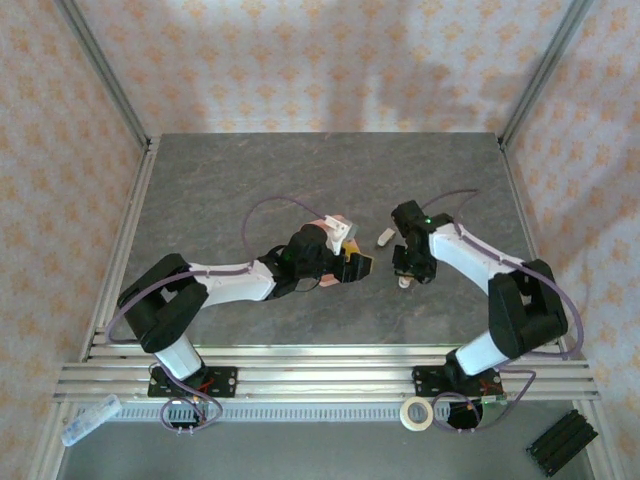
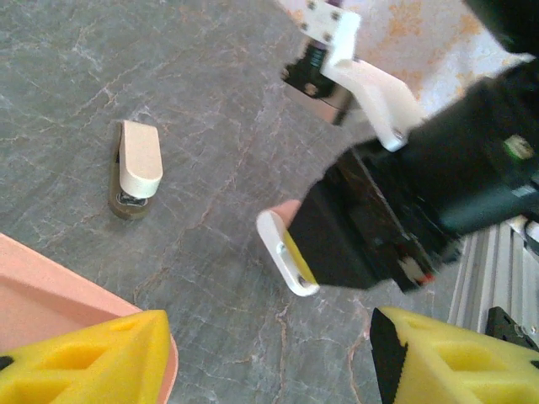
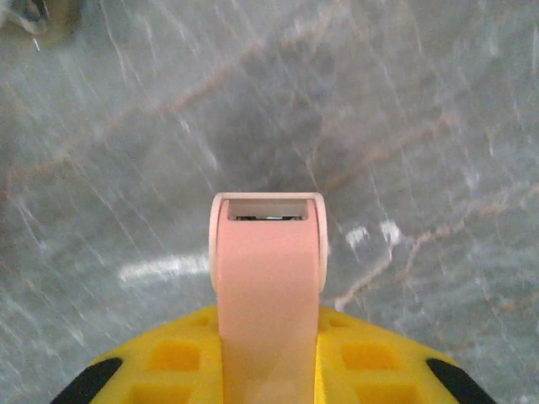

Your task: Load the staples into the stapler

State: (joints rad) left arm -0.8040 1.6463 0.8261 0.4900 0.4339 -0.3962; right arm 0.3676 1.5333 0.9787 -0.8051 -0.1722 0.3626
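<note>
Near the stapler [image 2: 280,252], cream stubby piece [image 2: 140,158]

One stapler [image 3: 268,278], one cream piece [image 2: 139,160], one pink tray [image 2: 50,295]

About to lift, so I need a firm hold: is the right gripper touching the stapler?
Touching. The right wrist view shows the stapler pinched between the right gripper's yellow fingers, with no gap on either side.
</note>
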